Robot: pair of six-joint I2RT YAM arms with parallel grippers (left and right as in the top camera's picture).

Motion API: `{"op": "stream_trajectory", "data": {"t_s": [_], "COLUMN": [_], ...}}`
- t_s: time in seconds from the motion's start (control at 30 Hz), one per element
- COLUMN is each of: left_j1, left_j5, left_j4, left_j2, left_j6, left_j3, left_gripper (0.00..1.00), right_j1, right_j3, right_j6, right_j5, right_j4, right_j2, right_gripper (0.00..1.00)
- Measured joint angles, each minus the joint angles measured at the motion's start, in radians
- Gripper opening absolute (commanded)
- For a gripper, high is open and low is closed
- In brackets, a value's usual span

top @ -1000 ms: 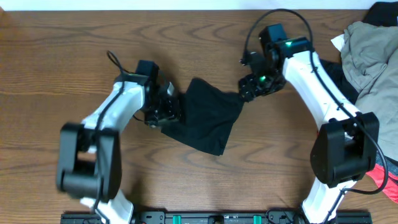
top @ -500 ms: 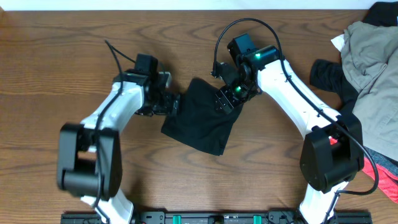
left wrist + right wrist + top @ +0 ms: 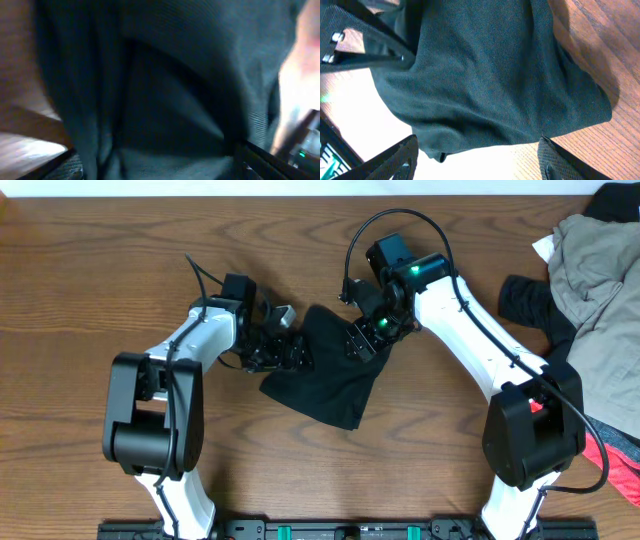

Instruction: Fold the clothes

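1. The black shirt point(image 3: 330, 385) lay mid-table point(image 3: 100, 260), bunched into a rough diamond standing on one corner. It was about as wide as it was deep, so no clear long axis showed.
2. Both claws sat at the shirt's far edge, with the cloth spreading from them toward the robot's base. The left claw point(image 3: 287, 348) was at the upper-left edge and the right claw point(image 3: 362, 340) was over the upper-right corner. The left arm was plainly nearer the cloth.
3. The left claw stood wide. Its wrist view was blurred, but the fingertips point(image 3: 272, 162) showed far apart at the frame's bottom corners, with dark cloth point(image 3: 175, 75) filling the space ahead. I could not tell whether they touched the cloth.
4. The right claw stood wide too, its fingertips point(image 3: 395, 160) well apart and gripping nothing. The shirt point(image 3: 485, 75) lay just beyond them on the wood.
5. The shirt looked limp and fine-ribbed, with soft creases and a rounded, doubled edge. No logo showed.
6. I judged that the next fold depended on each claw pinching its own far corner.
7. Other clothes waited at the table's right edge, well apart from the shirt: a khaki-grey garment point(image 3: 600, 270), a black garment point(image 3: 522, 298) and a coral-pink cloth point(image 3: 625, 470).
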Motion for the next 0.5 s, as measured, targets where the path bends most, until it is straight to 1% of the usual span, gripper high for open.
{"op": "stream_trajectory", "data": {"t_s": [0.07, 0.1, 0.13, 0.2, 0.23, 0.27, 0.37, 0.4, 0.43, 0.5], "left_j1": [0.0, 0.0, 0.0, 0.0, 0.0, 0.0, 0.0, 0.0, 0.0, 0.002], "left_j5": [0.019, 0.023, 0.028, 0.034, 0.037, 0.04, 0.042, 0.043, 0.043, 0.042], "left_j4": [-0.012, -0.018, -0.022, -0.028, -0.028, -0.028, -0.027, -0.025, -0.024, -0.022], "left_j2": [0.004, 0.005, 0.005, 0.005, 0.005, 0.005, 0.005, 0.005, 0.005, 0.005], "left_j6": [0.005, 0.006, 0.014, 0.006, 0.009, 0.011, 0.009, 0.01, 0.01, 0.013], "left_j3": [0.0, -0.001, -0.002, -0.002, -0.002, -0.003, -0.003, -0.003, -0.003, -0.004], "left_gripper": [0.8, 0.74, 0.65, 0.54, 0.47, 0.33, 0.19, 0.11, 0.06, 0.06], "right_j1": [0.0, 0.0, 0.0, 0.0, 0.0, 0.0, 0.0, 0.0, 0.0, 0.0], "right_j3": [0.0, 0.0, 0.0, 0.0, 0.0, 0.0, 0.0, 0.0, 0.0, 0.0], "right_j6": [0.0, 0.0, 0.0, 0.0, 0.0, 0.0, 0.0, 0.0, 0.0, -0.001], "right_j5": [0.0, 0.0, 0.0, 0.0, 0.0, 0.0, 0.0, 0.0, 0.0, 0.0], "right_j4": [0.0, 0.0, 0.0, 0.0, 0.0, 0.0, -0.001, -0.001, -0.002, -0.003], "right_j2": [0.0, 0.0, 0.0, 0.0, 0.0, 0.0, 0.0, 0.0, 0.0, 0.0], "right_gripper": [0.75, 0.75, 0.75, 0.75, 0.75, 0.75, 0.74, 0.73, 0.72, 0.69]}}
